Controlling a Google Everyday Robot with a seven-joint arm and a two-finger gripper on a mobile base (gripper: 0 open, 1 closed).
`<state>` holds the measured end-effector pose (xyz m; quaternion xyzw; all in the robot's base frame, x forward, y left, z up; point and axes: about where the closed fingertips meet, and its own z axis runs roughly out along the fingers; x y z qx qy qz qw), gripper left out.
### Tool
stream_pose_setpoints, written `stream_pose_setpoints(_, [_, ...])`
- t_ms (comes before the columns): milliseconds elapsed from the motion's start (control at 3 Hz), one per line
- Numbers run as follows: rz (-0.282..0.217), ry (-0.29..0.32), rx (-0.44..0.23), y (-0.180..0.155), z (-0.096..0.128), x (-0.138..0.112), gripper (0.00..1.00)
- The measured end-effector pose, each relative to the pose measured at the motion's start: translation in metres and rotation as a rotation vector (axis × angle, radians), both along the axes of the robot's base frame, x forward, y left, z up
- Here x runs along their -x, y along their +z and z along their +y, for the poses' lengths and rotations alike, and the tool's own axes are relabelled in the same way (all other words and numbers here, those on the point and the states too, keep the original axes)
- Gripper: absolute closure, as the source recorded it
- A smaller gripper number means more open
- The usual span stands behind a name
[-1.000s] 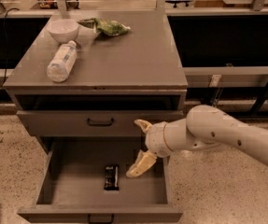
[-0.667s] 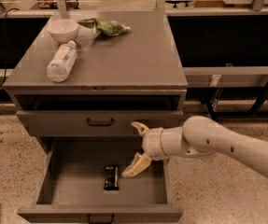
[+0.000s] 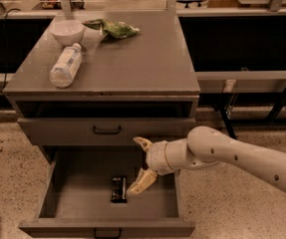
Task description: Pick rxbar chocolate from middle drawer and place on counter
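Now the counter [image 3: 132,68] lies well above and behind the fingers. It carries a bottle [image 3: 65,65], a bowl [image 3: 67,31] and a green bag [image 3: 112,28], all up and to the left of them. A shut drawer front [image 3: 63,131] sits just behind the upper finger. The middle drawer [image 3: 77,183] is pulled out, and the fingers hang inside it, over the right half of its tray. A pale arm [image 3: 242,158] reaches in from the right and ends in the gripper [image 3: 140,164]. Its two fingers [image 3: 141,182] are spread apart and hold nothing: one points up toward the drawer's back, the other down toward the tray floor. The rxbar [image 3: 118,189] lies flat on the tray just left of the lower fingertip; whether that tip touches it cannot be told. The bar's long axis runs front to back in the drawer, so its long right edge faces the fingers. The fingers part roughly along that same line. By that reading, the grasp likely calls for a little more travel left and down, and perhaps a turn of the wrist to span the bar's short width. Against a second ago, the gripper has shifted left and slightly lower, closing most of the gap to the bar. The bar has not moved, and the fingers are spread as before.
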<state>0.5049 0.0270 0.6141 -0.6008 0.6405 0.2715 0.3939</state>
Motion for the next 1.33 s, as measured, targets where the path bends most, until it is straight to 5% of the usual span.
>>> stream_pose_setpoints(667, [0.058,0.097,-0.016,-0.079,0.032,0.017,0.0])
stream_pose_setpoints(1333, [0.059,0.087,0.002,-0.141,0.037,0.004,0.0])
